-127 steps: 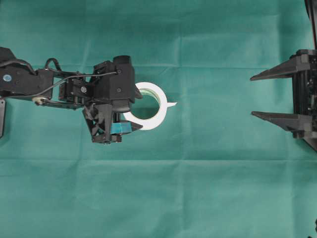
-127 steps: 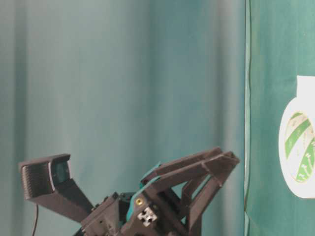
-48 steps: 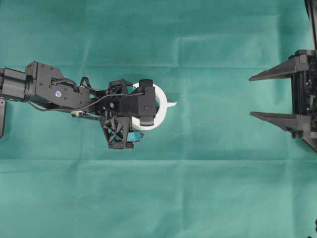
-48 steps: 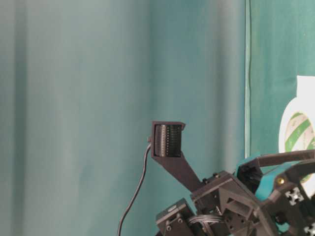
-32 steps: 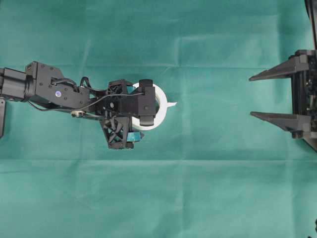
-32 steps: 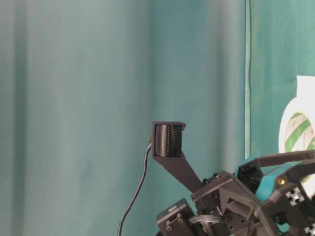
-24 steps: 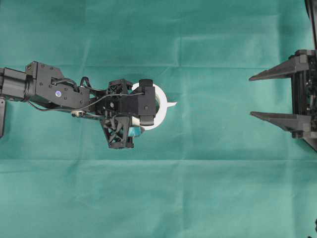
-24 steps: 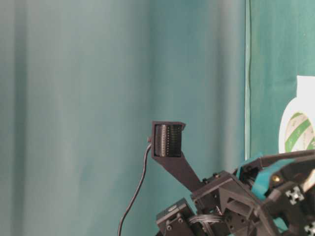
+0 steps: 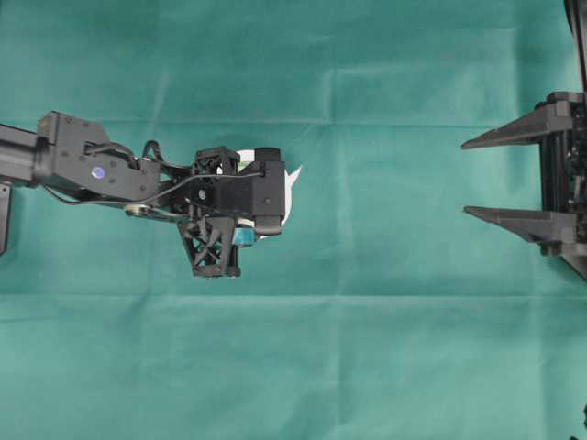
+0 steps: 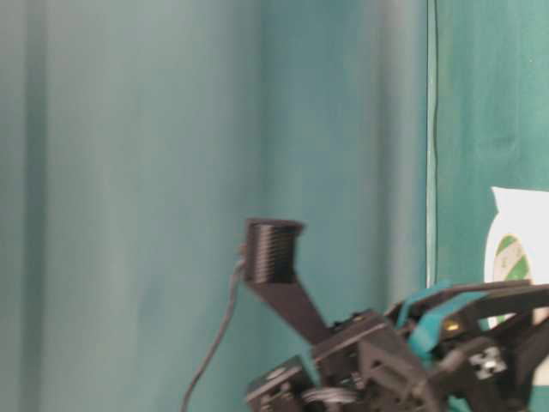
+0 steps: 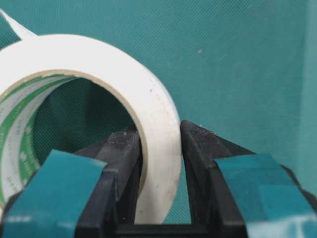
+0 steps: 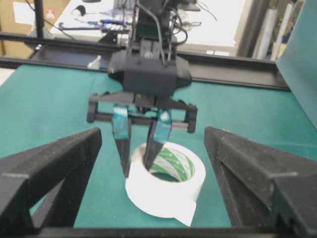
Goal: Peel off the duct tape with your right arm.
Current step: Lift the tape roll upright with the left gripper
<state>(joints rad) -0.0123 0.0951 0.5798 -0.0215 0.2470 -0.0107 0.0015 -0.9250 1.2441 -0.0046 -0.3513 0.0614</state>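
Note:
The duct tape [image 9: 286, 188] is a white roll with a green-striped core, lying left of centre on the green cloth. Its loose end [image 9: 295, 171] points right. My left gripper [image 9: 255, 229], with teal pads, is shut on the roll's wall, one finger inside the core and one outside, as seen in the left wrist view [image 11: 161, 130]. The right wrist view shows the roll [image 12: 163, 186], its loose end [image 12: 185, 213] and the left gripper [image 12: 137, 168]. My right gripper [image 9: 465, 178], with plain black fingers [image 12: 54, 163], is wide open and empty, far to the right.
The green cloth [image 9: 385, 348] covers the whole table, with a faint fold line across it. A green curtain [image 10: 171, 172] hangs behind. A black frame rail [image 12: 237, 74] and a cluttered desk lie beyond the table's far edge.
My left gripper lowered over the roll, closed its fingers on the wall, and has drawn back left, shifting the roll and its loose end with it. The right arm has not moved.

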